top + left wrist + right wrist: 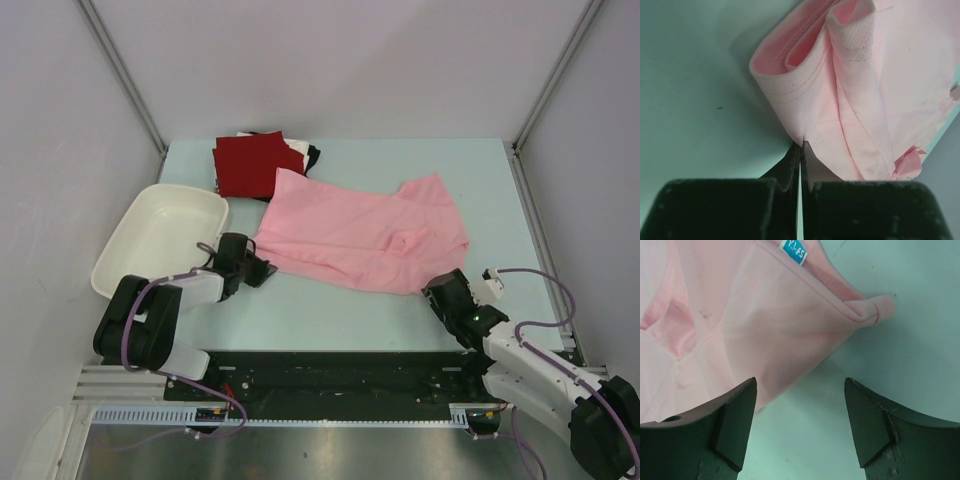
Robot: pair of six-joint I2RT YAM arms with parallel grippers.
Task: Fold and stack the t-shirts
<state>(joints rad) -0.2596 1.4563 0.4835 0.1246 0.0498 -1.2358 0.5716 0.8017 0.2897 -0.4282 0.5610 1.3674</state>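
– Pink shirt (360, 240): where is it?
– Spread loose and rumpled across the middle of the table (330, 315), with part of its right half doubled over.
– What is hard to make out?
– The folded pile at its far-left corner. A red shirt (248, 165) lies on top. Of the white shirt (298, 146) and black shirt (313, 155) only slivers show at the pile's right edge, and the rest is covered. The pink corner reaches the pile, but I cannot tell whether it rests on it. Both wrist views cut the pink shirt off at their borders.
– And the left tool (801, 145)?
– Clenched on the shirt's near-left corner, near the tub (160, 235). Its fingers are pressed together and a folded edge of the cloth runs into their tips, pinched there. How much cloth sits inside is hidden.
– The right tool (800, 381)?
– Released, at the shirt's near-right edge. Its fingers stand apart with bare table between them. The hem lies just ahead of one finger, which hides a little of it, and well apart from the other. Farther ahead is the collar with a blue label (793, 251), its print cut off at the top.
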